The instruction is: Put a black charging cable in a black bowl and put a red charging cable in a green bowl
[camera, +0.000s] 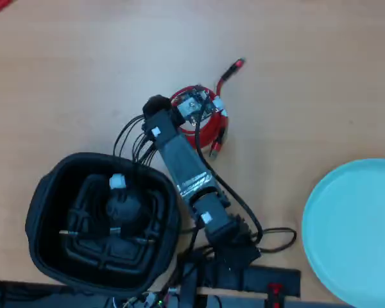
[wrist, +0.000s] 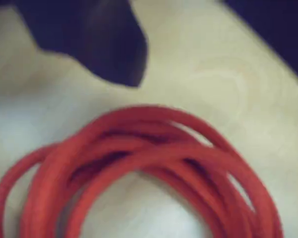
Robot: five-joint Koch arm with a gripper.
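The arm [camera: 186,168] is built of black, boxy segments, with small white stickers on the blocks near its wrist and its base and a pale printed label on the long middle link. Thin black wires [camera: 247,215] loop loosely along both its sides. In the wrist view one gripper finger [wrist: 107,44] shows as a dark, blurred, pointed wedge.

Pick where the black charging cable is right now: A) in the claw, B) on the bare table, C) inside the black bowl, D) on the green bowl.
C: in the overhead view, the black charging cable with its white tie lies coiled on the floor of the black bowl.
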